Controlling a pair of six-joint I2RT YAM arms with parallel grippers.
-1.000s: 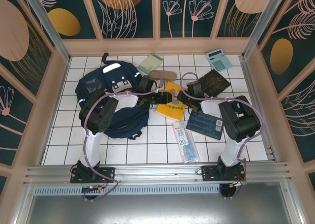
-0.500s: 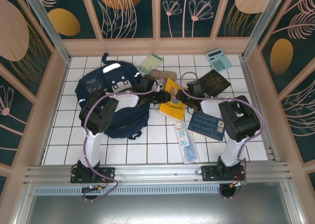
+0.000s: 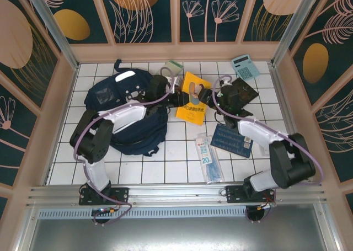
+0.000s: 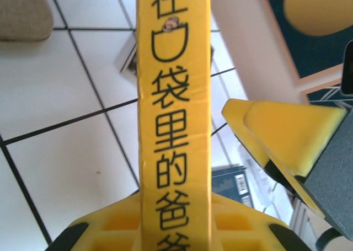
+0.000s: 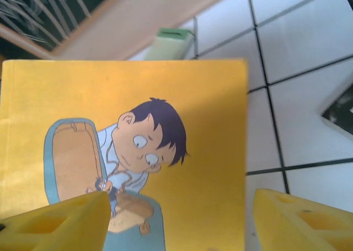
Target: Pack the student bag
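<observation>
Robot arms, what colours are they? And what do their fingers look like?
The left arm and the right arm look alike: white links between chunky black joints, with lilac cables looping along them. Their fingers are bright yellow wedges with little hollow pockets moulded in.

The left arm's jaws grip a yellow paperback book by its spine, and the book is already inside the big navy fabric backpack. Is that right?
Not quite. The yellow paperback book is outside the big navy fabric backpack, just to its right over the white tiles, as the top external view shows. The left arm's jaws do grip it by the spine.
</observation>
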